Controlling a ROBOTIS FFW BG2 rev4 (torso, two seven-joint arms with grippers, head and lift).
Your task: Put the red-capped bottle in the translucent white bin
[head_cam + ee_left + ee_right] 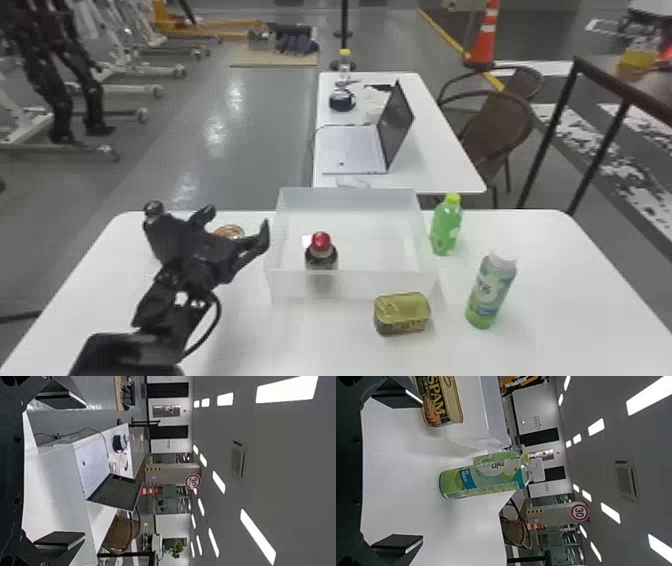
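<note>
Head view: white table [320, 345], lower frame; translucent white bin [350, 286], centre, containing red-capped bottle [321, 256]; grey floor [250, 120], upper left. Left gripper [239, 220] and right gripper [421, 471]: fingers apart.

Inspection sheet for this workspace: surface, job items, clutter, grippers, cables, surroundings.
Surface: white table, bin standing on it.
Job's things: red-capped bottle upright inside the translucent bin, near its front wall.
Clutter: tin before the bin; two green bottles upright to its right; round item partly hidden behind left gripper.
Grippers: left gripper and right gripper both open, nothing held.
Cables: black cable looping off left arm.
Surroundings: laptop on second table, chairs, orange cone beyond.
</note>
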